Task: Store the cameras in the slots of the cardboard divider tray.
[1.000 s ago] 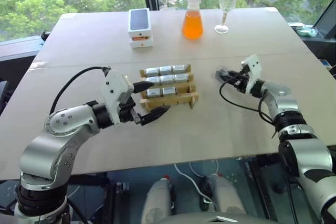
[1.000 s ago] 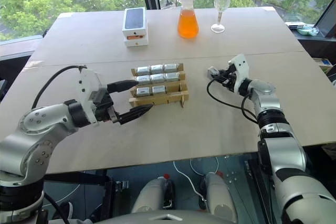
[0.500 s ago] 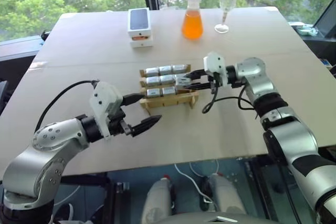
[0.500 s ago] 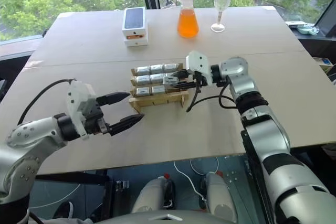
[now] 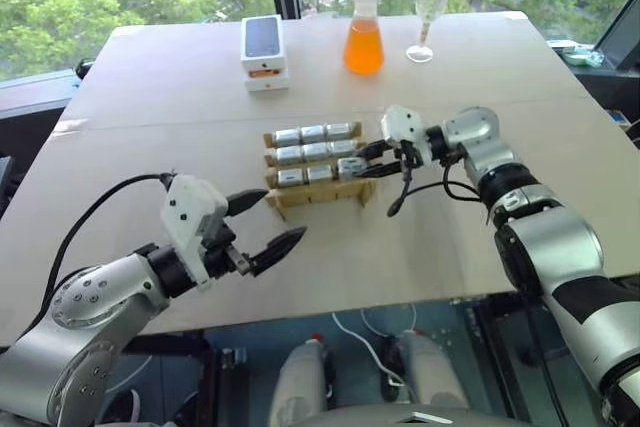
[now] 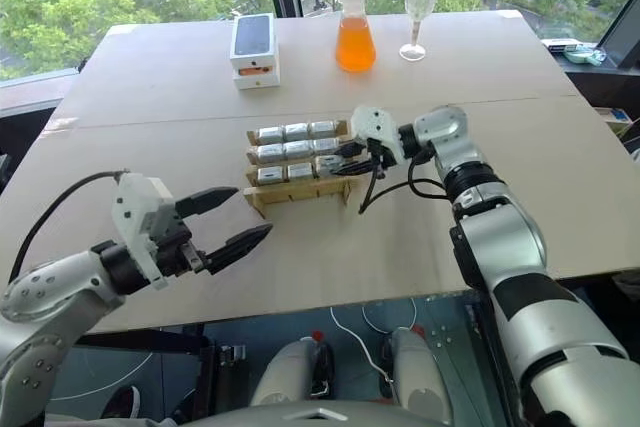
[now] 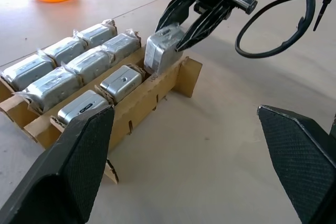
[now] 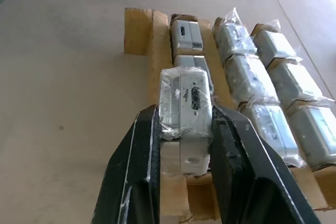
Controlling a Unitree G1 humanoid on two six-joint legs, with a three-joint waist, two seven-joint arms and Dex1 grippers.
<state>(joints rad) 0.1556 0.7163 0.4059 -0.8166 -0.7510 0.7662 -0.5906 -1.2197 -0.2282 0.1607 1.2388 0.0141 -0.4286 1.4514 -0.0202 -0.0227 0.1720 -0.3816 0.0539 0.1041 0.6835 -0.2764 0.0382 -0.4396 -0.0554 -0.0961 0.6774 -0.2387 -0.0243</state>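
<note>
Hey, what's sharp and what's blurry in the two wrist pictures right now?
Left wrist view: the cardboard divider tray and the held camera are sharp, while the left tool's own fingers loom large and soft. Right wrist view: the held camera is crisp; the far table softens.

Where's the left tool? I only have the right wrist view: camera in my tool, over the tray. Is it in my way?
Observer: No. The left tool is open and hovers off the tray's near left corner, apart from it.
Operator: How does my camera sit, seen from the side?
Observer: The left wrist view shows the held camera tilted at the right end of the near row, standing higher than the two seated cameras beside it.
Operator: Anything beyond the tray?
Observer: A phone box, an orange flask and a wine glass stand at the table's far side, well apart from the tray.
</note>
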